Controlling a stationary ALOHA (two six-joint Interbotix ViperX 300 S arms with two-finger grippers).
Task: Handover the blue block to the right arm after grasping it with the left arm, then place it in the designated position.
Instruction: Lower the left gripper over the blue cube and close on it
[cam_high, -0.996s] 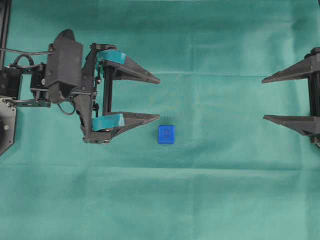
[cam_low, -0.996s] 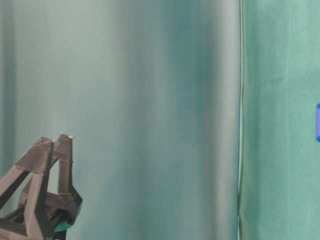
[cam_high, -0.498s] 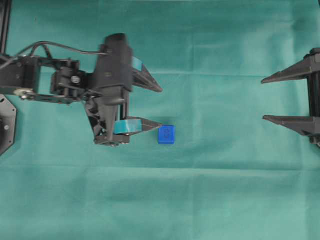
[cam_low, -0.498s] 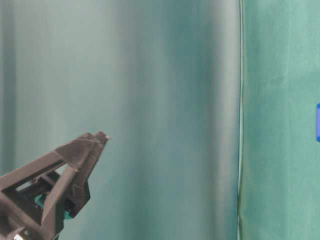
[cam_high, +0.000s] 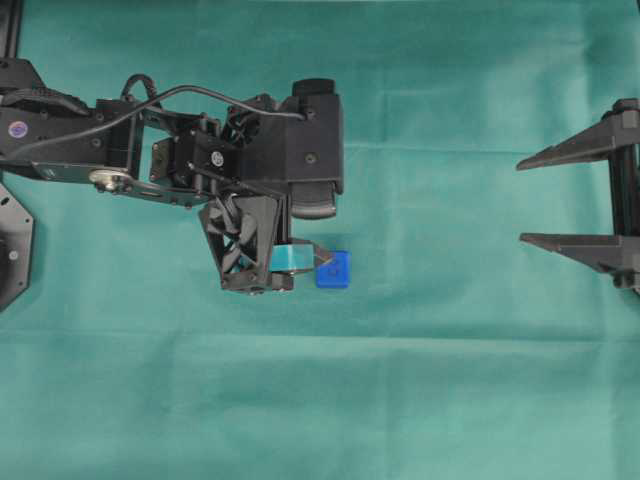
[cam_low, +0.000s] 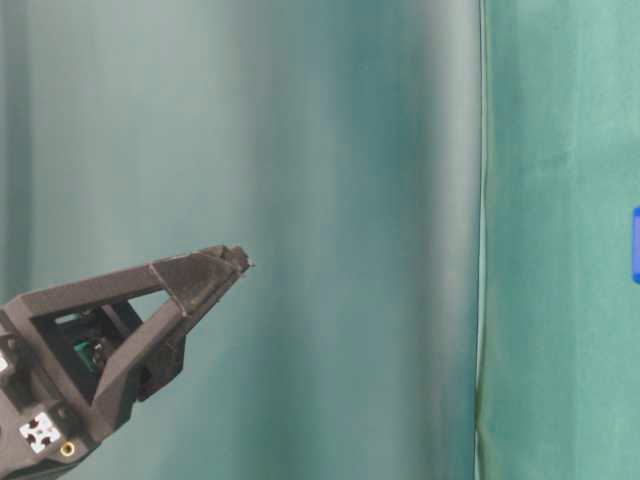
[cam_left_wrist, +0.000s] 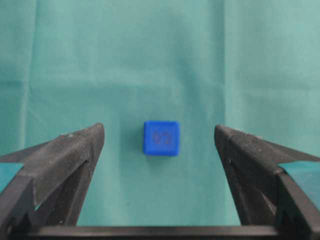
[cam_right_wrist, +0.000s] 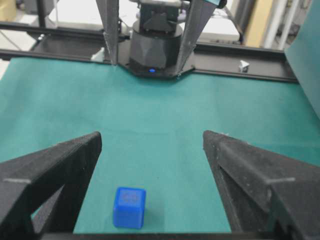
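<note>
The blue block (cam_high: 333, 270) lies on the green cloth near the middle. My left gripper (cam_left_wrist: 159, 131) hangs over it, pointing down and open. In the left wrist view the block (cam_left_wrist: 161, 138) sits centred between the two black fingers, beyond their tips and untouched. From overhead, one teal-padded fingertip (cam_high: 322, 262) shows beside the block, and the wrist body hides the other. My right gripper (cam_high: 521, 200) stands open and empty at the right edge, far from the block (cam_right_wrist: 129, 207). The designated position is out of view.
The left arm's base (cam_right_wrist: 154, 47) and a black frame rail (cam_right_wrist: 250, 70) stand at the cloth's far end in the right wrist view. A black frame post (cam_high: 10, 40) runs along the overhead view's left edge. A green backdrop (cam_low: 300, 150) fills the table-level view.
The left arm has reached right and tipped downward until its open gripper is over the blue block. The block and the right gripper have stayed in place.
</note>
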